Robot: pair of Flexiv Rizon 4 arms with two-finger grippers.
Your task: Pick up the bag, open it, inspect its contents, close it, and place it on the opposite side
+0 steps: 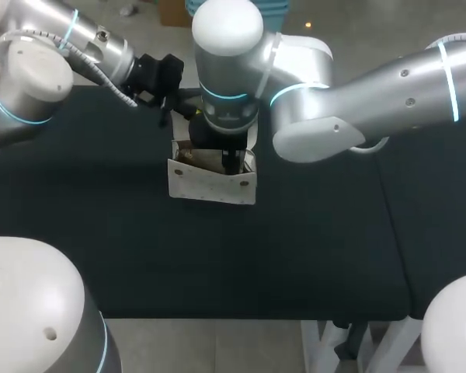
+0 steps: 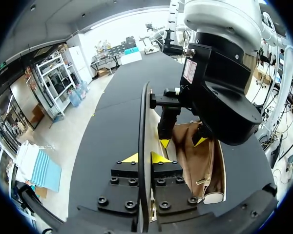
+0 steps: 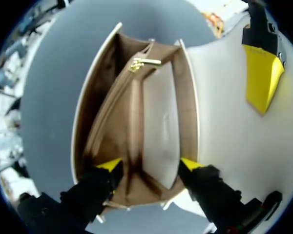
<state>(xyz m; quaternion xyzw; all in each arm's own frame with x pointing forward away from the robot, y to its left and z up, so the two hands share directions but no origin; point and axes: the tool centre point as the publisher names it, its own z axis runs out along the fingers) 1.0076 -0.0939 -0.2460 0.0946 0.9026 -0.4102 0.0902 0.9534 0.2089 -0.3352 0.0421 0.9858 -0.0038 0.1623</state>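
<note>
Head view: the bag stands mouth up at the middle of the table, its long axis running left to right. Your right pincer hangs straight down into the mouth, toward its right end, so the right arm is the nearer one. Your left pincer sits at the bag's far left side. No writing is readable here.

Left wrist view: the left pincer is narrow, clamped on the bag's flap. The flap shows edge-on between the two yellow tips, lifted clear of the mouth. The right pincer's tips sit just beyond it, inside the brown lining. A label on the right pincer's body is too small to read.

Right wrist view: the right pincer is wide and holds nothing, one tip beside each long wall of the open mouth. You cannot tell whether the tips press the walls. The bag's length runs straight ahead of the pincer, to a gold zip pull. A faint stamp on the inner panel is unreadable. Judgement: closing turns on lifting the right pincer straight up and out before the flap comes down.
</note>
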